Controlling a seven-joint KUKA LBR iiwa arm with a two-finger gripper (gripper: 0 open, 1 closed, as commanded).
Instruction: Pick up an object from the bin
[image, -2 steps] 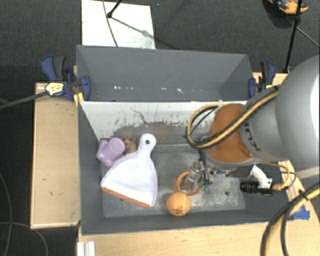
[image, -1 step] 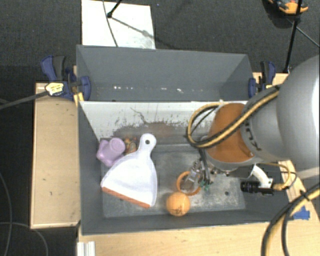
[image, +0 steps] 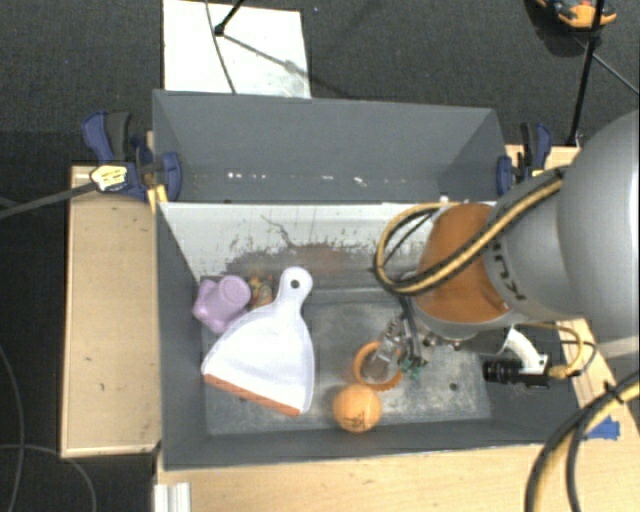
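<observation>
Our gripper (image: 397, 352) sits over an orange ring (image: 360, 364) — orange ball (image: 356, 408) at its seven o'clock — opening we cannot tell.

One orange ring (image: 361, 362) lies right by the claw (image: 400, 352). One orange ball (image: 356, 408) sits near it. Further to its left are one white scoop (image: 265, 355), one purple cup (image: 222, 302) and one small brown thing (image: 262, 292).
</observation>
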